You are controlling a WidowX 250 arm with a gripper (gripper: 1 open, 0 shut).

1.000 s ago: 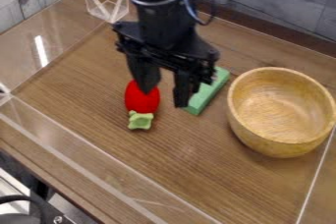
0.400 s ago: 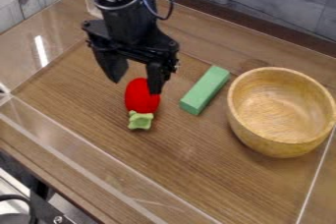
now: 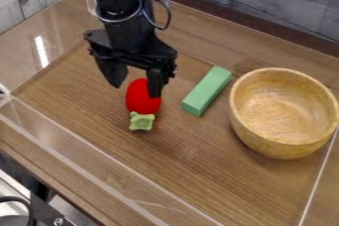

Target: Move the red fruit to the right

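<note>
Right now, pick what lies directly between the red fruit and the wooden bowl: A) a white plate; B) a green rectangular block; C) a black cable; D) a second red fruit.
B: the green block lies between the red fruit and the wooden bowl.

The toy strawberry is a small, bright red, rounded oval with a light green leafy cap at one end. It lies on its side on the wooden desk, its cap pointing toward the bottom of the view and its red body toward the top. It sits between the two fingers of the open pincer, whose near parts partly hide its upper edge.
</note>
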